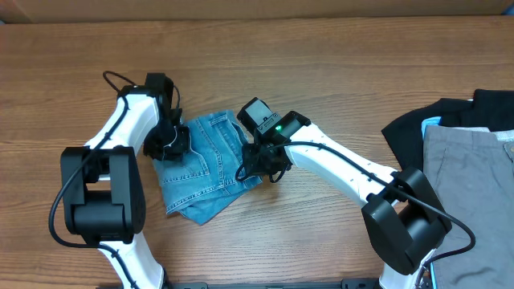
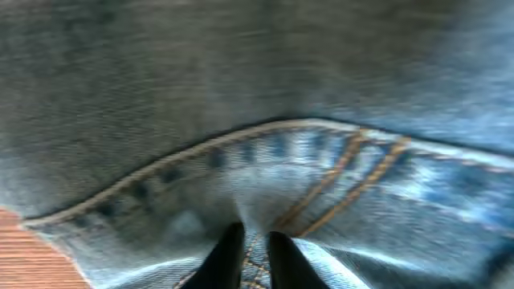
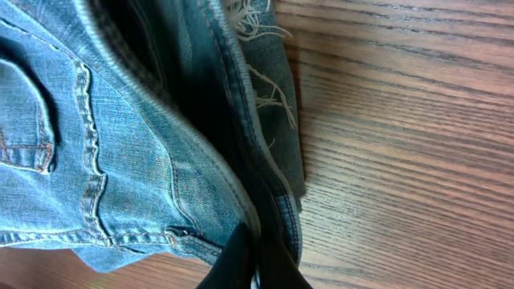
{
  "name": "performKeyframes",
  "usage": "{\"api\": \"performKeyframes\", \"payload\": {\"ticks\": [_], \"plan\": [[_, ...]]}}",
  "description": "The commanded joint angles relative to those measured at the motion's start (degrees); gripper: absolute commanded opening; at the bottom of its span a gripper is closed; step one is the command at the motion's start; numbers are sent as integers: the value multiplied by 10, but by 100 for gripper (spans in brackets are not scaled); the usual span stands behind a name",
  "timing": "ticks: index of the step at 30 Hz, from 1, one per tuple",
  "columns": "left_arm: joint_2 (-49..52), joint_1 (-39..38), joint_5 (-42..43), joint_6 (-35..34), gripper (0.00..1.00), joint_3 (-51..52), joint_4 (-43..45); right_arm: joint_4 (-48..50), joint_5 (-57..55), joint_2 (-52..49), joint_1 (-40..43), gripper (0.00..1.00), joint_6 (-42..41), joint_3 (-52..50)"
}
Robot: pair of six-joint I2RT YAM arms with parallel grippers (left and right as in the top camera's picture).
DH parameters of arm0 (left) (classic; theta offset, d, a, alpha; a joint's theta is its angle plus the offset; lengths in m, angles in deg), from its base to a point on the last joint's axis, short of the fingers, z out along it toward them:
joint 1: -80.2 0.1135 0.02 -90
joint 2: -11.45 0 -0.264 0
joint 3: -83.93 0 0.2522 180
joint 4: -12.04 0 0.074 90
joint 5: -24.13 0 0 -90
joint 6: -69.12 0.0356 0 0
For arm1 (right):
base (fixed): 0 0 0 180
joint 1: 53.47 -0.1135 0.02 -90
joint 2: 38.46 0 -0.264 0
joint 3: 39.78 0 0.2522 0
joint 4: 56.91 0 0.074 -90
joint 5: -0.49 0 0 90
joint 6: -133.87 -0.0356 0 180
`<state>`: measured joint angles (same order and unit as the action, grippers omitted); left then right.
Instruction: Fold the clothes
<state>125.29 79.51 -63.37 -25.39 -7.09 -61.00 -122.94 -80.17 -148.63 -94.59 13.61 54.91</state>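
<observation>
Overhead: finds the jeans (image 1: 201,164) bunched into a short folded stack near the middle of the wooden worktop (image 1: 337,72). Puts the left tool (image 1: 169,144) at the stack's left edge and the right tool (image 1: 261,160) at its right edge. Cannot tell either grip from up there, both being hidden under the wrist housings. Takes in, from this height alone, grey trousers (image 1: 470,172) lying over a black garment (image 1: 490,104) at the far right, well apart from the jeans.

Left wrist: fills almost wholly with blurred jeans (image 2: 241,80), crossed by a curved seam (image 2: 161,164) and orange stitching. Shows the left tool (image 2: 250,257) slightly open, its two dark fingertips (image 2: 223,261) a little apart with unheld cloth seen between them. Catches a sliver of worktop (image 2: 32,249) at lower left.

Right wrist: gives sharp detail lost from above. Picks out a stitched pocket (image 3: 24,112) at left, stacked layers with a dark gap between them, and pale frayed threads (image 3: 261,72) trailing onto the worktop (image 3: 401,160). Shows the right tool (image 3: 253,269) clenched, gripping the edge of the jeans layers at the bottom of the view.
</observation>
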Motion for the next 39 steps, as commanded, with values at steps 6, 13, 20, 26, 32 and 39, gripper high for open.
{"api": "performKeyframes", "payload": {"ticks": [6,13,20,26,32,39], "plan": [[-5,24,-22,-13,40,-43,-79,-13,-42,21,8,4,-10,5],[-39,24,106,33,47,-194,-123,-5,-4,92,8,4,-9,10],[-39,9,235,76,15,-210,-55,9,60,97,7,4,-13,8],[3,-21,281,97,11,-171,-1,-10,16,91,8,44,-30,8],[52,-44,305,112,4,-157,10,-5,17,91,10,23,-12,8],[80,-46,303,114,7,-156,41,35,97,79,10,10,15,2]]}}
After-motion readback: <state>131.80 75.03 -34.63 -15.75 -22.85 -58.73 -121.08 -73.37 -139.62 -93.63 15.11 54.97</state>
